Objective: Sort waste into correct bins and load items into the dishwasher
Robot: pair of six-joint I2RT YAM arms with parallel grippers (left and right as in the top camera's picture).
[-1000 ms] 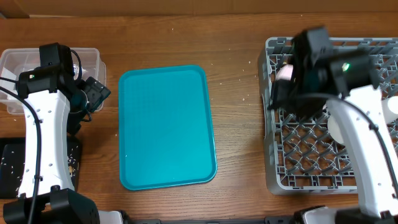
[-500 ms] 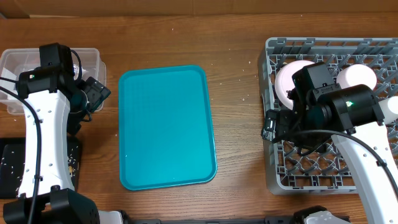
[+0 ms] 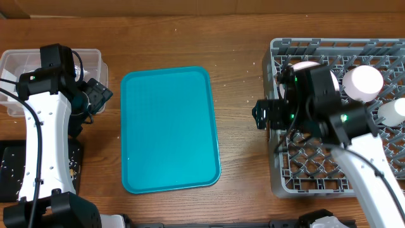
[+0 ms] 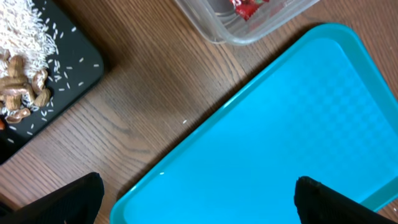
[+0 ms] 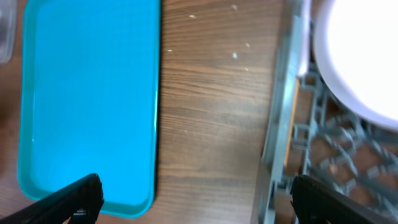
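Since the previous frame, my right fingers (image 5: 74,202) have swung left to the left wall of the grey dish rack (image 3: 285,180), spread wide and empty above the wooden table (image 3: 243,38). My left fingers (image 4: 65,202), equally wide, hover beside the clear box (image 3: 95,60). The pale-pink plate (image 3: 307,65) sits in the rack, and the teal tray (image 3: 168,126) lies between the arms.

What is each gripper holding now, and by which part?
Nothing is held. The left gripper and the right gripper both stand open and empty.

Robot workbench: wooden table (image 3: 240,44) with grey dish rack (image 3: 310,170).
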